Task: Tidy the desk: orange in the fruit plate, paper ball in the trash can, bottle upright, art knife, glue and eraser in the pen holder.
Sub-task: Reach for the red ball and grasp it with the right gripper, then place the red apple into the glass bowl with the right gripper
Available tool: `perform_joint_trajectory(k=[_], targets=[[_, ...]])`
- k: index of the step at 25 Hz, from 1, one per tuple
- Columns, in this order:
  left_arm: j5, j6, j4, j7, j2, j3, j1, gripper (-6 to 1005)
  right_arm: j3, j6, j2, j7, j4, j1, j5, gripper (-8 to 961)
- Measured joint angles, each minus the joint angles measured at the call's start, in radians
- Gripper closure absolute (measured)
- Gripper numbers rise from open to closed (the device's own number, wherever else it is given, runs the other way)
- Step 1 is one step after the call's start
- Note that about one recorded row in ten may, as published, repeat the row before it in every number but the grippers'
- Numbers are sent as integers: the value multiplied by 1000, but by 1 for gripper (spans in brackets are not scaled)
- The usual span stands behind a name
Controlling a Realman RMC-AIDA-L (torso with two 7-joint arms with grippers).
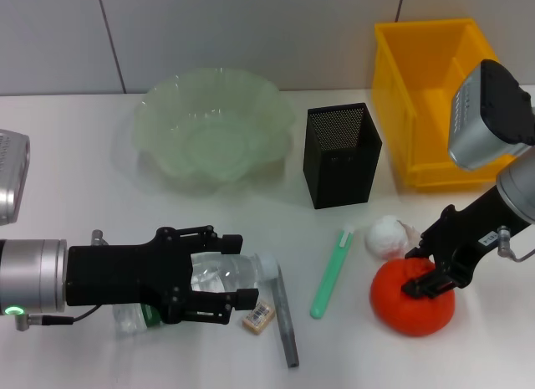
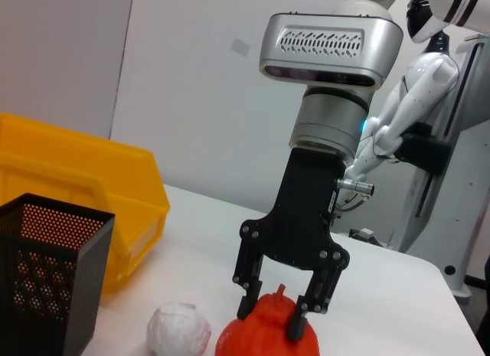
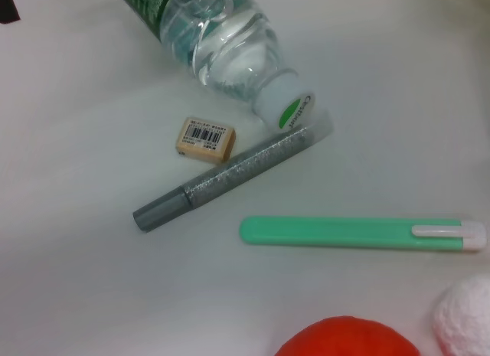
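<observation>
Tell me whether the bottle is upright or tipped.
Tipped: the bottle lies on its side on the desk, the left gripper open above it.

Humanoid white robot [image 2: 417,80] beyond the table.

Head view: the black left gripper [image 1: 219,286] covers most of the lying clear plastic bottle [image 1: 238,272]; its fingers do not press it. The bright yellow rectangular bin [image 1: 422,88] is cut off at the upper right. Right wrist view: the round red-orange fruit [image 3: 348,338] is cut by the bottom edge.
</observation>
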Motion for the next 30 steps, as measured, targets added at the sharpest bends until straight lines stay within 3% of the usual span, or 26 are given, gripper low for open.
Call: perform_joint_trajectory(k=[3, 13, 19, 24, 30], targets=[[0, 0, -1, 0, 0, 0, 0, 154, 1, -8, -1, 1, -1, 3, -2, 466], [0, 2, 1, 0, 2, 0, 1, 154, 23, -121, -8, 20, -74, 28, -2, 663], [1, 3, 2, 0, 2, 0, 4, 154, 153, -156, -2, 79, -212, 88, 72, 755], [1, 4, 2, 0, 3, 0, 5, 155, 151, -7, 2, 110, -243, 108, 254, 789], [0, 5, 2, 0, 3, 0, 7, 155, 29, 394, 7, 87, -141, 99, 472, 800]])
